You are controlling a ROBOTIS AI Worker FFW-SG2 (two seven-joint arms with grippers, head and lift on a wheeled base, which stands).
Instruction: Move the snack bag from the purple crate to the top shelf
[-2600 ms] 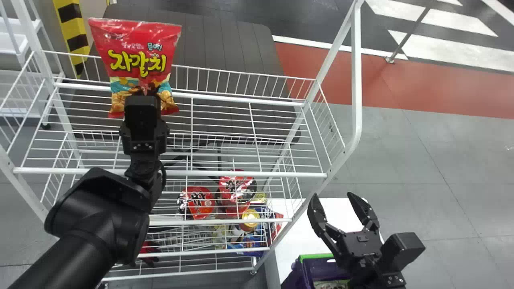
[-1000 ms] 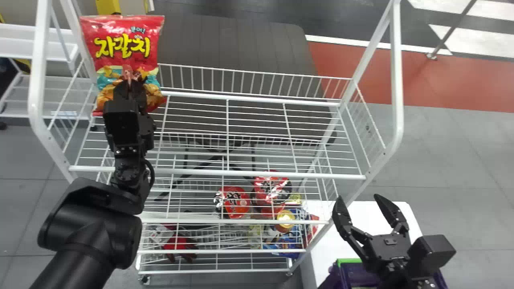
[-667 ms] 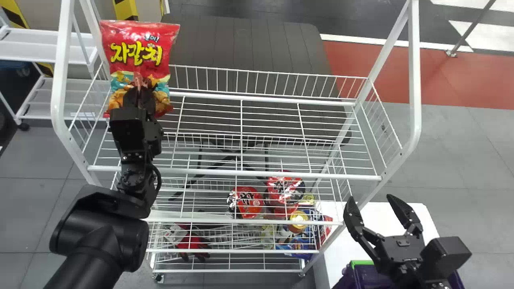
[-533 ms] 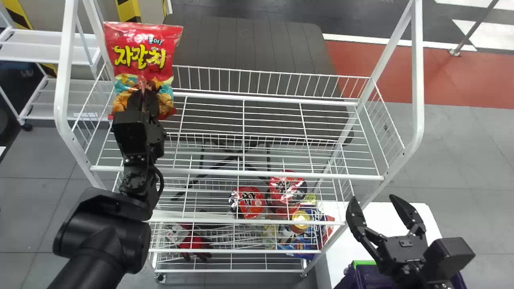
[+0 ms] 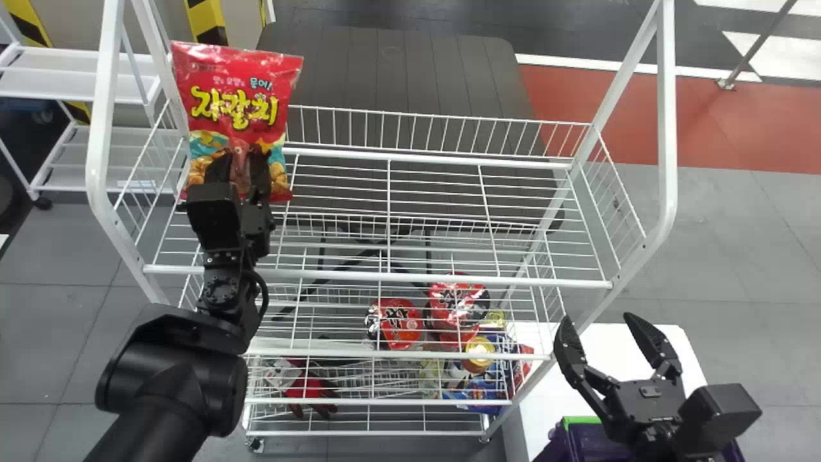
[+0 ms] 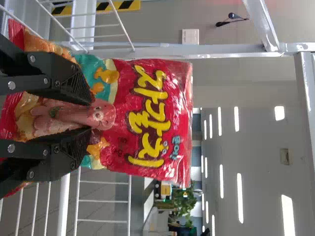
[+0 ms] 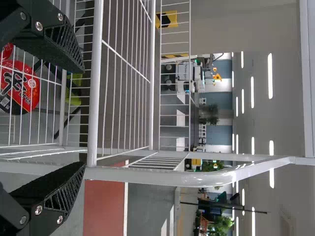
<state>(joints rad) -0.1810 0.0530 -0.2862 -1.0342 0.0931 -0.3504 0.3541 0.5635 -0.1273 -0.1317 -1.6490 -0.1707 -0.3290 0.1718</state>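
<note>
Centrally pictured in the left wrist view, the snack bag (image 5: 237,83) is glossy red and puffed, with large yellow lettering, a teal band, golden snack pieces and a pink figure low on its face; its crimped top edge is lightly wrinkled. The bag stands nearly upright at the left end of the top shelf (image 5: 385,277); whether its base bears on the wires cannot be told. The left gripper (image 5: 240,156) is at its lower part, the two fingers spread, the pink figure showing between them. Compared with the preceding head view, these fingers have parted, and the bag has shifted slightly rightward and leans a little more. The right gripper (image 5: 596,317) is parked near the purple crate (image 5: 585,443), its fingers wide apart.
</note>
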